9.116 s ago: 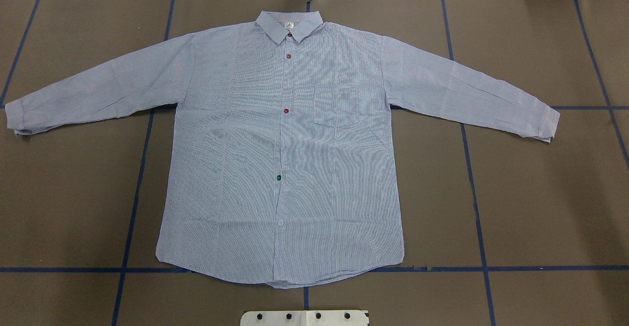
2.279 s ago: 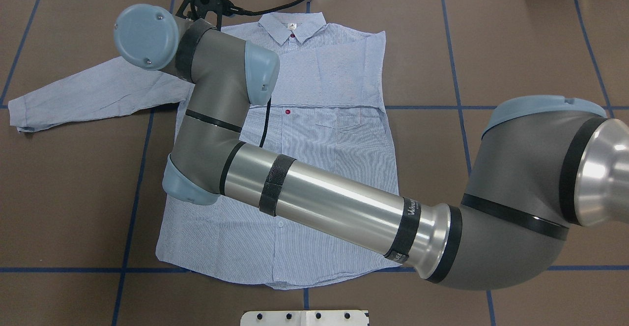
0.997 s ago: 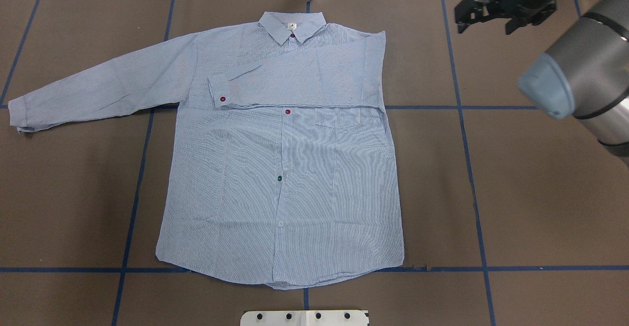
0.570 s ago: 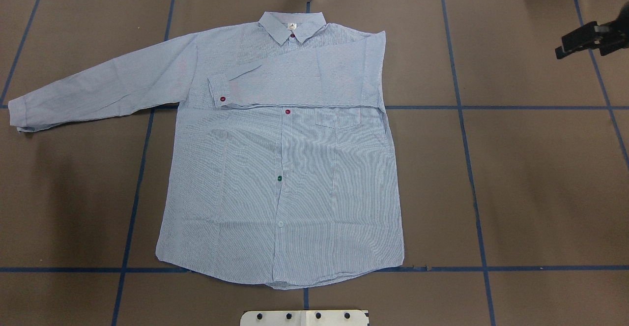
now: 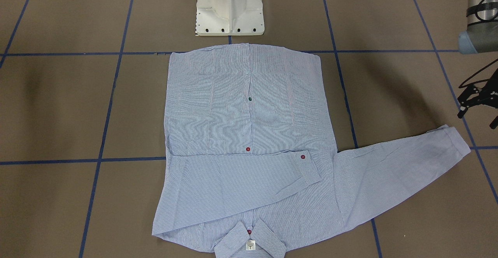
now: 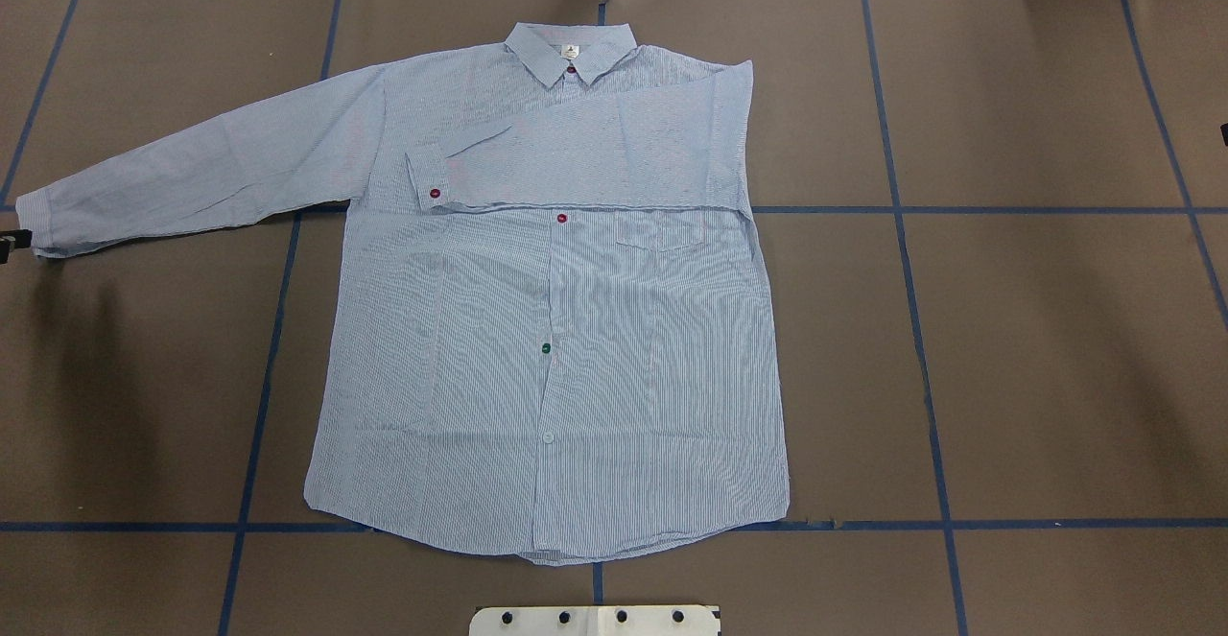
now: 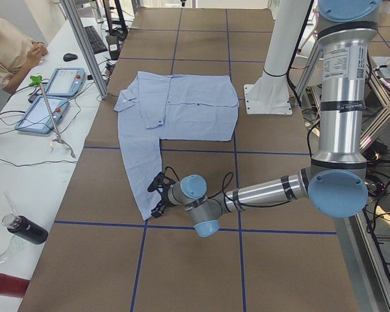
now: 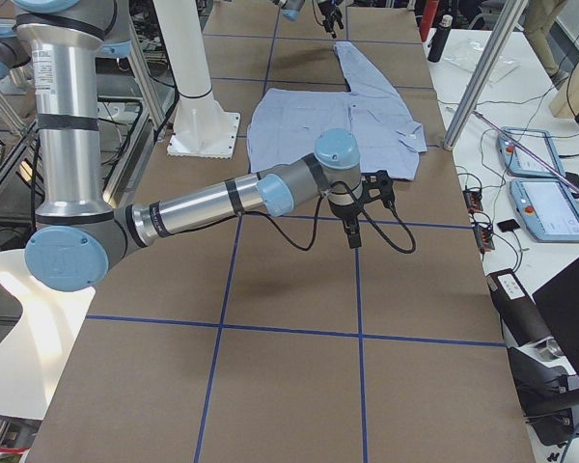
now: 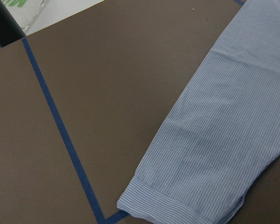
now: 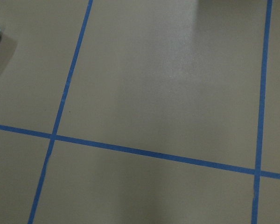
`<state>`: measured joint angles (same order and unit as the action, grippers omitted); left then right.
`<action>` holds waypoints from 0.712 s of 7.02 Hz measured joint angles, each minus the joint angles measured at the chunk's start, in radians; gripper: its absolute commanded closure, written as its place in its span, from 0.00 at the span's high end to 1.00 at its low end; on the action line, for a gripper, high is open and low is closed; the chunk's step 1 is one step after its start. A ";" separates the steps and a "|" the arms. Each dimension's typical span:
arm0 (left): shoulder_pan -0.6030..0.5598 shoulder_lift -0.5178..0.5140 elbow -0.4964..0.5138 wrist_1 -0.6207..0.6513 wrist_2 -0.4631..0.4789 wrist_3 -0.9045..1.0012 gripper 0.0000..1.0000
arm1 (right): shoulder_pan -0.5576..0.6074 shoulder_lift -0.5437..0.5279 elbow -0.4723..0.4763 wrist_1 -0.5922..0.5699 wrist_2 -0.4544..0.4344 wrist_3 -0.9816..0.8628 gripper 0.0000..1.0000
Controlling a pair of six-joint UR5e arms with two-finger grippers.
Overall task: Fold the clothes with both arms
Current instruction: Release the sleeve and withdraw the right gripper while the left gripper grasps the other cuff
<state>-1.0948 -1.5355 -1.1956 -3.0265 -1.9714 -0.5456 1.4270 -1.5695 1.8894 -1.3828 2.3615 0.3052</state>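
Note:
The light blue striped shirt [image 6: 547,348] lies flat, front up, collar [image 6: 571,46] at the far side. One sleeve [image 6: 576,161] is folded across the chest, its cuff [image 6: 427,180] by a red button. The other sleeve [image 6: 201,171] stretches out to the overhead view's left, ending in a cuff [image 6: 38,228]. My left gripper [image 5: 477,118] hovers just beyond that cuff [image 5: 453,141], fingers apart and empty; its wrist view shows the cuff [image 9: 177,205] below. My right gripper [image 8: 352,230] hangs over bare table off the shirt's folded side; it is open and empty.
The white pedestal base [image 5: 229,7] stands at the near edge by the shirt's hem. Blue tape lines [image 6: 921,329] cross the brown table. A side bench holds tablets [image 7: 52,97] and a dark bottle [image 7: 26,229]. A person [image 7: 6,45] sits there.
The right arm laid the sleeve across the chest, then withdrew off the overhead view's right edge. The left gripper has come in at the left edge, next to the outstretched cuff.

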 measured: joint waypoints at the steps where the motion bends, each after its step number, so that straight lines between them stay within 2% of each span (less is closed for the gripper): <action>1: 0.041 0.000 0.011 -0.016 0.042 -0.052 0.95 | 0.002 -0.003 0.000 0.001 0.000 -0.002 1.00; 3: 0.070 -0.001 0.030 -0.028 0.067 -0.099 0.69 | 0.003 -0.006 0.001 0.002 -0.001 -0.003 1.00; 5: 0.075 -0.006 0.042 -0.031 0.072 -0.150 0.55 | 0.003 -0.007 0.002 0.002 -0.001 -0.003 1.00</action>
<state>-1.0195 -1.5418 -1.1541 -3.0572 -1.8999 -0.6952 1.4296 -1.5767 1.8918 -1.3806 2.3608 0.3022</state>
